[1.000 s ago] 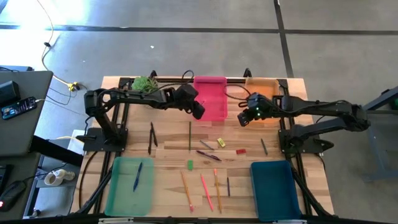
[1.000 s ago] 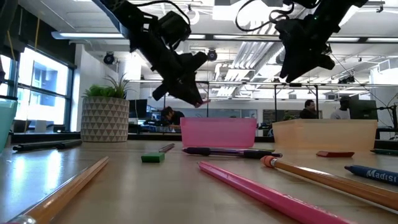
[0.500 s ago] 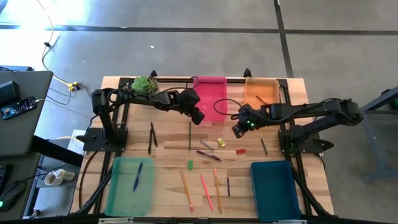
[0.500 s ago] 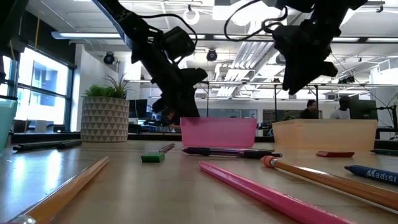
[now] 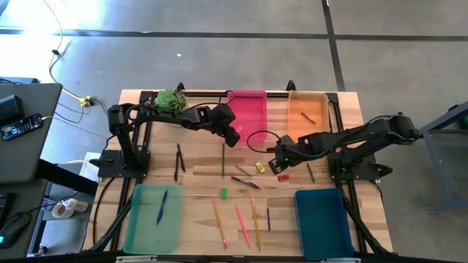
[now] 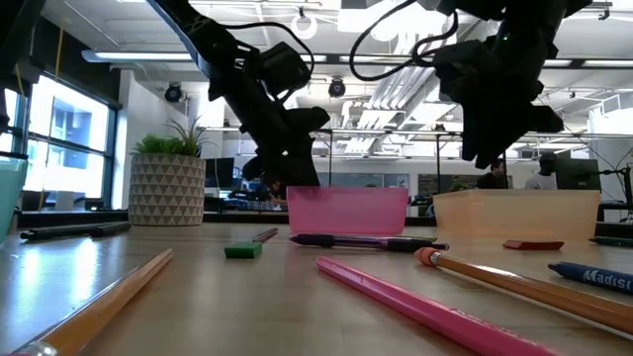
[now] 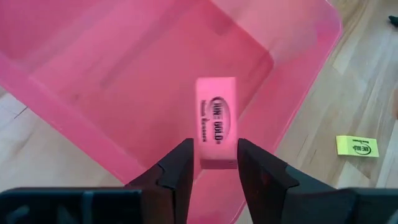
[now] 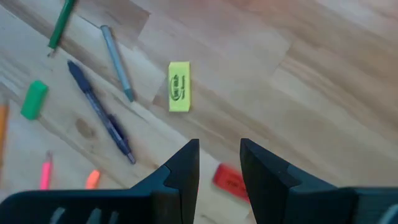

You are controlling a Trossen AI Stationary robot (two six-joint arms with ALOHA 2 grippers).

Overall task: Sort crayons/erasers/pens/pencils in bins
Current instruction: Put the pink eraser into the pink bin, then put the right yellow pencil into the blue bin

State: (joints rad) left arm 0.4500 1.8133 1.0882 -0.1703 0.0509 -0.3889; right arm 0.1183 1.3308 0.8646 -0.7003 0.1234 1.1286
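Note:
My left gripper [image 5: 234, 137] stands open over the near left part of the pink bin [image 5: 252, 109], pointing slantwise down into it. A pink eraser [image 7: 216, 127] shows against the bin's floor, its near end between my fingertips. My right gripper [image 8: 219, 155] hangs open above the table with nothing in it. It is just right of a yellow eraser [image 8: 179, 86] and over a red eraser [image 8: 231, 182]. Pens [image 5: 245, 181], pencils [image 5: 243, 223] and a green eraser [image 5: 224, 193] lie on the wood. My left gripper has the pink eraser's near end [image 7: 217, 163] between its two fingertips, which come from above, slanting down into the pink bin. The eraser lies along the fingers. Only thin gaps show at either side, and I cannot tell whether a pad touches it.
The orange bin [image 5: 320, 128] at the far right holds a short stick. The light green bin [image 5: 142, 226] at the near left holds a blue pen [image 5: 161, 207]. The teal bin [image 5: 322, 213] stands at the near right. A potted plant [image 5: 170, 98] stands at the far left.
My left gripper has sunk with the pink eraser to the pink bin's near left part, then kept still. My right gripper has come down from beside the orange bin toward the table's near and left edges, ending above the yellow and red erasers, and has turned about as it went.

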